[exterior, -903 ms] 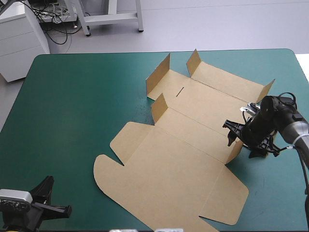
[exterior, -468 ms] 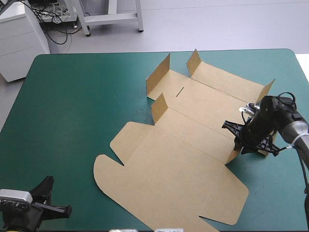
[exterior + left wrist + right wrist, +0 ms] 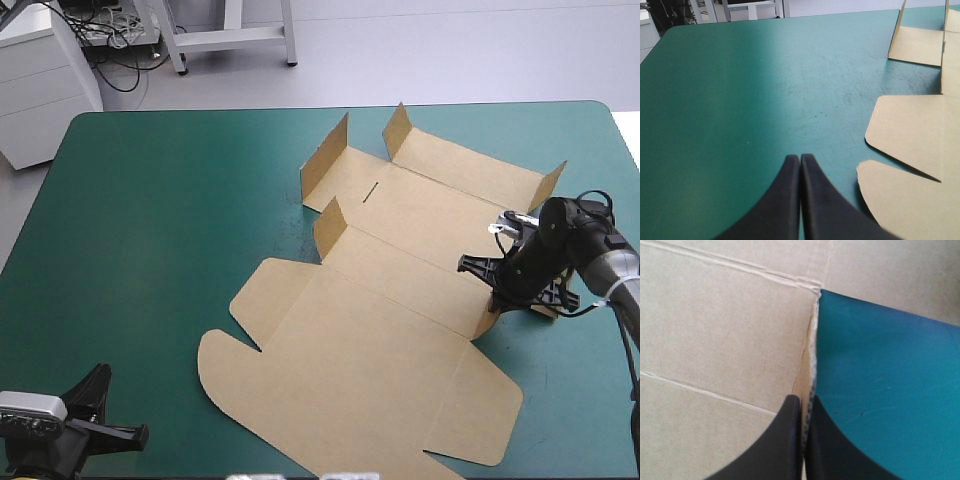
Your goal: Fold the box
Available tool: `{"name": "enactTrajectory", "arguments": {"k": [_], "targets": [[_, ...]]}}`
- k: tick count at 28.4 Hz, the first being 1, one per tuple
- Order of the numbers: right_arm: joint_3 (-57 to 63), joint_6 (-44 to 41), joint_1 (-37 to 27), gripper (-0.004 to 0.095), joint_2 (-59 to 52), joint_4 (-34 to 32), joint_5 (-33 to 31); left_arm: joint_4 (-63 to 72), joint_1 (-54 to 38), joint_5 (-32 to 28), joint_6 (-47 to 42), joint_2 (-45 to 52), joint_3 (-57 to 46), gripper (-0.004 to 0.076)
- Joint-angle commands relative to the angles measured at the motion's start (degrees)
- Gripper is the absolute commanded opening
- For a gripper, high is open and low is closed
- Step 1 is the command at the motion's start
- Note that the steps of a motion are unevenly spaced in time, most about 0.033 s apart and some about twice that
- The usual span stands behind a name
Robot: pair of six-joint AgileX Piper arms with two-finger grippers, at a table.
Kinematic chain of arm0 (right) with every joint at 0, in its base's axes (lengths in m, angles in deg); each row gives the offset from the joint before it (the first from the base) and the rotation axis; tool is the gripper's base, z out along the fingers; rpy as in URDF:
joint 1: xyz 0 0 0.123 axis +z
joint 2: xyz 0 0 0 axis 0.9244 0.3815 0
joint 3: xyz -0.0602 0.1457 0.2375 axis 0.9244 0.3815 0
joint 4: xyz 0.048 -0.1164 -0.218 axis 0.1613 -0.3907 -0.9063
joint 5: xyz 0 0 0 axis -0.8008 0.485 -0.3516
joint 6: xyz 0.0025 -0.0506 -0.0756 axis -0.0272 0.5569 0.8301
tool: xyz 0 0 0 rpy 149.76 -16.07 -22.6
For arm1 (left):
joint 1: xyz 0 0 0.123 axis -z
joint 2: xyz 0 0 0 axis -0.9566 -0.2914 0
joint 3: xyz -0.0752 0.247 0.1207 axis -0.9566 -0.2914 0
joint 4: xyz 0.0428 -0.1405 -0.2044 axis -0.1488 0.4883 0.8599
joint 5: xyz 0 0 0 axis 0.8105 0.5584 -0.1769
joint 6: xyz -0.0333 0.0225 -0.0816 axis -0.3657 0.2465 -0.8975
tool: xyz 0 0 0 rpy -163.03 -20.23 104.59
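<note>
Right wrist view; box point(image 3: 715, 330) flap edge pinched in right gripper point(image 3: 804, 401)

overhead; right wrist view near box point(image 3: 380, 330)

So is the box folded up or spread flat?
Mostly spread flat: the box has only small end flaps upright, the right claw shut on one.

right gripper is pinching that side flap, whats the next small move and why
Probably tilt the right gripper inward to raise the wall joined to its pinched flap along the crease: the box already has four flaps standing, and this one is upright too.
</note>
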Motion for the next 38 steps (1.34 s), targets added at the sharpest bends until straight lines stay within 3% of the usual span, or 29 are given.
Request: {"name": "enactTrajectory", "arguments": {"k": [1,7,12,15,24,30,35,38], "targets": [[-2.62,9.43,0.21,-0.0023,-1.66,-0.09,1.29,0.63,0.08,-4.19,-0.35,0.67,1.41,-0.0032],[-6.88,24.88,0.21,-0.0023,-1.66,0.03,3.16,0.63,0.08,-4.19,-0.2,0.67,1.41,-0.0032],[-12.37,29.75,0.21,-0.0023,-1.42,2.11,6.13,0.63,0.08,-4.19,-0.2,0.67,1.41,-0.0032],[-17.11,36.86,0.21,-0.0023,0.57,5.67,3.38,0.63,0.08,-4.19,-0.2,0.67,1.41,-0.0032],[-32.69,46.32,0.96,-0.0023,9.21,13.08,-6.65,0.63,0.08,-4.19,-0.2,0.67,1.41,-0.0032],[-37.2,56.28,7.17,-0.0023,11.55,9.75,-6.65,0.63,0.08,-4.19,-0.2,0.67,1.41,-0.0032],[-37.47,60.74,14.39,-0.0023,13.29,1.22,-6.08,0.63,0.08,-4.19,-0.2,0.67,1.41,-0.0032],[-37.47,64.8,19.74,-0.0023,15.56,-5.82,-0.32,0.63,0.08,-4.19,-0.2,0.67,1.41,-0.0032]]}}
